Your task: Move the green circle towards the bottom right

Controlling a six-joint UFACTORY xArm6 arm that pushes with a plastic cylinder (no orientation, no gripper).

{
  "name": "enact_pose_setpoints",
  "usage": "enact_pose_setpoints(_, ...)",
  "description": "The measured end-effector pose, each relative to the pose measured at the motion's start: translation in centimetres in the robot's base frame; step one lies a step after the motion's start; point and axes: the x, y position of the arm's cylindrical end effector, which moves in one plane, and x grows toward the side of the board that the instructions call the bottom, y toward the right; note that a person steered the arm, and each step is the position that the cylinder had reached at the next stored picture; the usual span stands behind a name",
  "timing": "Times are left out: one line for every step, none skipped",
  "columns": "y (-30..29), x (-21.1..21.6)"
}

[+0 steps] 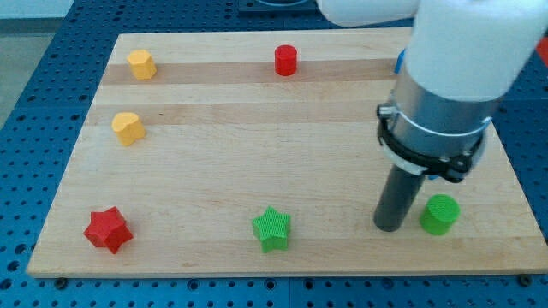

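Note:
The green circle (440, 214) lies near the board's bottom right corner. My tip (390, 227) rests on the board just to the left of it, with a small gap between them. The rod rises from the tip into the grey and white arm, which covers the view's upper right.
On the wooden board (257, 154) are a green star (272, 228) at the bottom middle, a red star (108, 229) at the bottom left, a yellow heart (128, 128), a yellow hexagon (141, 64), a red cylinder (285, 61), and a blue block (400, 62) mostly hidden behind the arm.

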Motion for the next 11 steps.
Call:
enact_pose_setpoints(-0.1, -1.2)
enact_pose_setpoints(3.2, -1.4)
enact_pose_setpoints(4.6, -1.4)
enact_pose_setpoints(5.7, -1.4)
enact_pose_setpoints(5.7, -0.8)
enact_pose_setpoints(5.7, -3.2)
enact_pose_setpoints(6.4, -4.3)
enact_pose_setpoints(7.0, -4.3)
enact_pose_setpoints(8.0, -4.2)
enact_pose_setpoints(8.0, -3.8)
enact_pose_setpoints(8.0, -1.5)
